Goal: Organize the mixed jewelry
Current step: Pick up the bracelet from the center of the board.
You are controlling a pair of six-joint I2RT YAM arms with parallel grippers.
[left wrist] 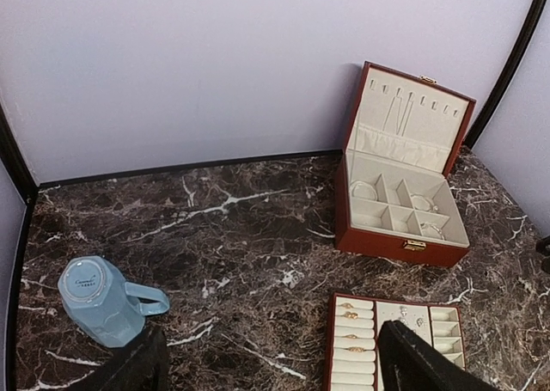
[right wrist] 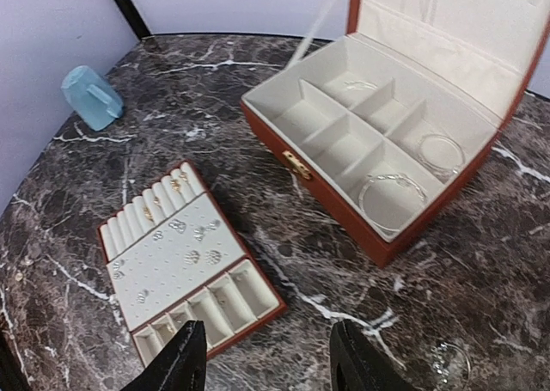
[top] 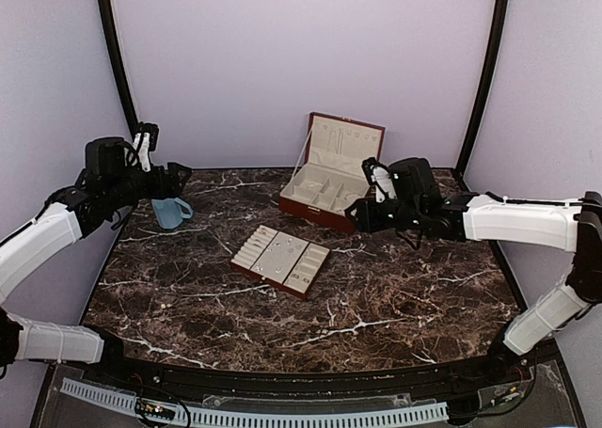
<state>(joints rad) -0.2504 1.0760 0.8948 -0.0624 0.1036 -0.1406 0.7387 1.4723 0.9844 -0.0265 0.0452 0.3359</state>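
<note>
The mixed jewelry is spread out. Gold rings (left wrist: 351, 315) sit in the ring rolls of the flat cream-lined tray (top: 306, 283), and small silver earrings (right wrist: 193, 255) are pinned on its middle pad. Thin silver bangles (right wrist: 391, 189) lie in compartments of the open red-brown box (top: 322, 218). One thin silver loop (right wrist: 449, 362) lies on the marble at the lower right of the right wrist view. My left gripper (top: 179, 175) hovers open above the blue cup (top: 170, 212), with nothing between its fingers (left wrist: 129, 369). My right gripper (top: 356, 214) stands open and empty over the marble by the box's front right corner.
The blue cup (left wrist: 97, 300) stands at the back left of the dark marble table (top: 376, 306). The box's lid (left wrist: 411, 116) stands upright against the back wall. The tray (right wrist: 258, 324) lies in front of the box (right wrist: 326, 193), and black frame posts (top: 115, 52) rise at both back corners.
</note>
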